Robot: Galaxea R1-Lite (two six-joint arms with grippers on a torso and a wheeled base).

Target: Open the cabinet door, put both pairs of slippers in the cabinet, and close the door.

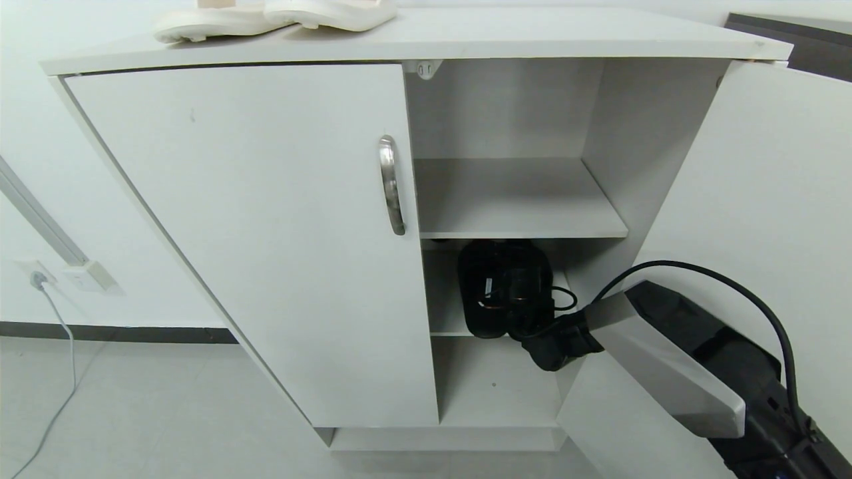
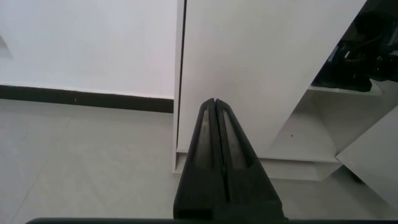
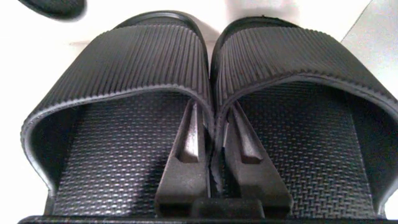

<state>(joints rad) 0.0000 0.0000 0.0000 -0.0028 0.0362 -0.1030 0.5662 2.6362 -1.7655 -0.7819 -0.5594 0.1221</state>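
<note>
The right gripper (image 3: 212, 117) is pinched on the black slippers (image 1: 489, 283). Its two fingers (image 3: 189, 134) sit inside the shoes and press their adjoining inner walls together, so the pair is held side by side, straps away from the wrist. The left gripper (image 2: 214, 104) has its fingers pressed flat together with nothing between them. It hangs low over the floor (image 2: 81, 162), pointing at the foot of the cabinet. The white cabinet (image 1: 566, 34) stands against the wall, its right door (image 1: 765, 199) swung wide open and its left door (image 1: 233, 219) closed. The upper shelf (image 1: 512, 196) is bare. The black slippers are in the compartment just beneath it, over the lower shelf (image 1: 444, 303); whether they rest on it cannot be told. The white slippers (image 1: 266, 16) lie on the cabinet top, above the closed door. A curved metal handle (image 1: 391, 185) runs upright along that door's free edge. A wall socket (image 1: 36, 278) with a grey cable sits low on the wall, to the left.
</note>
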